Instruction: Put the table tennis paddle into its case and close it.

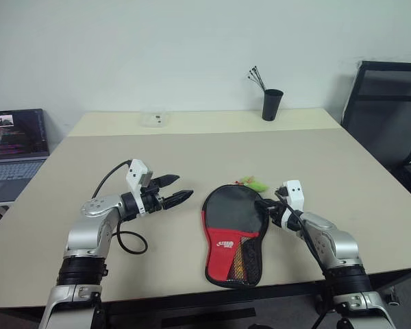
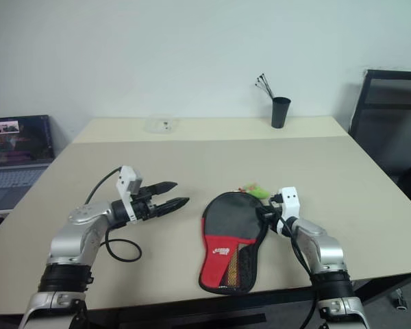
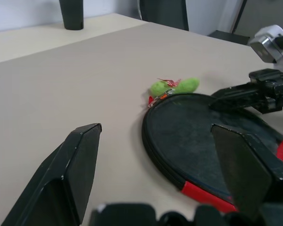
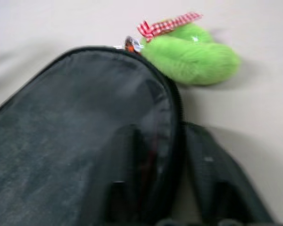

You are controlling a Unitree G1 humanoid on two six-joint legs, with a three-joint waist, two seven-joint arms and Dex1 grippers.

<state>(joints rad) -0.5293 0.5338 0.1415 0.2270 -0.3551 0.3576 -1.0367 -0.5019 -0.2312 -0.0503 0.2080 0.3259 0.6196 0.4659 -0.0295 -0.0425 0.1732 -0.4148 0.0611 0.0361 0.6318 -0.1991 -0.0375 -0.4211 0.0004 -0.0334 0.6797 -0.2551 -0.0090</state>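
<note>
- We see a beige counter (image 1: 192, 157) against a white wall, with a black cup (image 1: 272, 104) of sticks at its far edge, a laptop (image 1: 14, 147) off its left side and a black chair (image 1: 387, 116) at its right.
- The case (image 1: 233, 233) lies flat near the front edge, round black part away from us, red handle part toward us, long axis running near to far.
- A green fuzzy charm (image 4: 191, 52) sits at its far rim.
- Our right claw (image 1: 267, 205) pinches the case's right zip rim.
- Our left claw (image 1: 172, 190) hovers spread, left of the case, apart from it, pointing right.
</note>
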